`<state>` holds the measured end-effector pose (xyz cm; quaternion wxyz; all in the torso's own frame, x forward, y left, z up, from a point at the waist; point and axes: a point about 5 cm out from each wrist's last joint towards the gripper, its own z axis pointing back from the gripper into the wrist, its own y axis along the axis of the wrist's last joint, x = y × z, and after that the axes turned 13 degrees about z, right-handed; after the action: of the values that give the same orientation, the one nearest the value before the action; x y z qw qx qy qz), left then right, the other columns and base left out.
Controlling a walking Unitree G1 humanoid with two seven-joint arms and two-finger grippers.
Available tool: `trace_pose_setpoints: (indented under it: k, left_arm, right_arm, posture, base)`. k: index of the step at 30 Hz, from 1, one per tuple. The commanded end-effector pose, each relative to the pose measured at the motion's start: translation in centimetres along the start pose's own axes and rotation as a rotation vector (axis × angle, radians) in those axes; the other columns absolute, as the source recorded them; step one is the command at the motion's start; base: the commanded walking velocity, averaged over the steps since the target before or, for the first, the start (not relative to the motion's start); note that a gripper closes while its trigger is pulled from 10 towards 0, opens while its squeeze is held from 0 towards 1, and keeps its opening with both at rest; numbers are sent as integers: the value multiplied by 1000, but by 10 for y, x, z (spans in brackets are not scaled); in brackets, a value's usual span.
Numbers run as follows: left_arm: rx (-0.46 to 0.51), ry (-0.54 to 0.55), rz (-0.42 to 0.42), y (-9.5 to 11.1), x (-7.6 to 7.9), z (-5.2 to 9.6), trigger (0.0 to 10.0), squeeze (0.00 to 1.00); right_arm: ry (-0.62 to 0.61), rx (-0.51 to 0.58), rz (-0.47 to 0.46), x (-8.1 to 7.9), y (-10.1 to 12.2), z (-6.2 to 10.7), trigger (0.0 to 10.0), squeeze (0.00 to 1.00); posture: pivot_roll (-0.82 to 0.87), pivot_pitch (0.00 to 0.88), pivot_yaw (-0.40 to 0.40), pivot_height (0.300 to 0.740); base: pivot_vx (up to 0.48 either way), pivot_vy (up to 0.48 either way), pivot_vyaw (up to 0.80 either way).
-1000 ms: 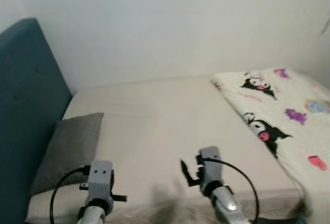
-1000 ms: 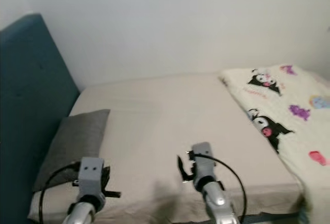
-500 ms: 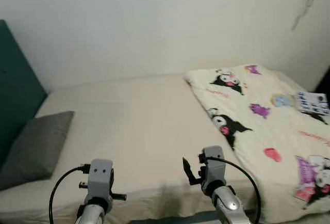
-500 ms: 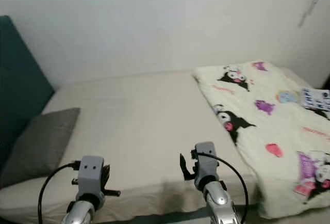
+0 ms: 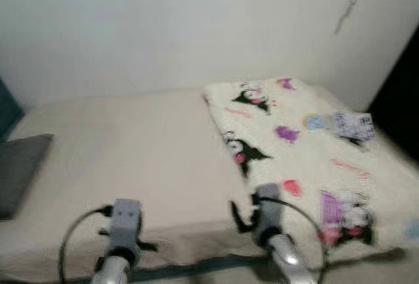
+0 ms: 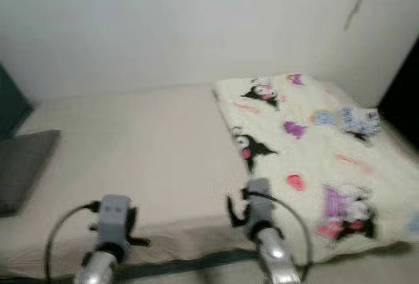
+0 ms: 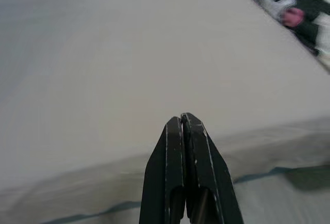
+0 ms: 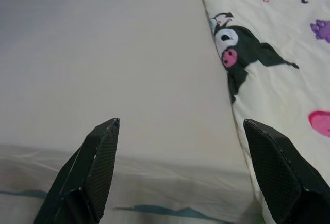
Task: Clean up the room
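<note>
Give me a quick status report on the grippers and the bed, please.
Left gripper shut, empty, at bed edge. Right gripper open, empty, by the cream cartoon-print blanket covering the beige mattress's right half. Dark grey pillow far left. Nothing in the way.

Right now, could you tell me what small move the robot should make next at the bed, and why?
Probably keep turning right along the bed, with both arms held still. The right gripper's fingers are open and held just short of the bed, with the blanket's edge right beside it, while the left gripper is shut and faces bare sheet. The blanket covers only one side of the bed.
</note>
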<state>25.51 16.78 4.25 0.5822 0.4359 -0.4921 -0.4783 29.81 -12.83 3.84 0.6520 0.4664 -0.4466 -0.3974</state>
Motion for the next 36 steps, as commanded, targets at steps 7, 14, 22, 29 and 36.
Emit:
trace_pose_setpoints:
  k: [7,14,22,29,36]
  left_arm:
    - [-25,8,-13,-3,-3,2,10000,0]
    - [-24,8,-13,-3,-3,2,10000,0]
    - [-26,8,-13,-3,-4,1,10000,0]
    - [-25,7,-13,-2,-3,2,10000,0]
    - [-24,5,-13,-1,-3,2,10000,0]
  right_arm:
    - [-1,-25,-21,-2,-5,1,10000,0]
    - [-2,-27,-26,-2,-5,2,10000,0]
    - [-3,-29,-28,-2,-6,2,10000,0]
    - [-4,-30,-31,-2,-6,2,10000,0]
    - [-5,-31,-33,-2,-6,2,10000,0]
  posture:
    - [43,136,9,740]
    - [44,138,9,740]
    - [45,141,10,740]
    - [46,146,10,740]
    - [46,146,11,740]
  base:
    - [0,-422,0]
    - [0,-420,0]
    - [0,-419,0]
    - [0,-420,0]
    - [0,-421,0]
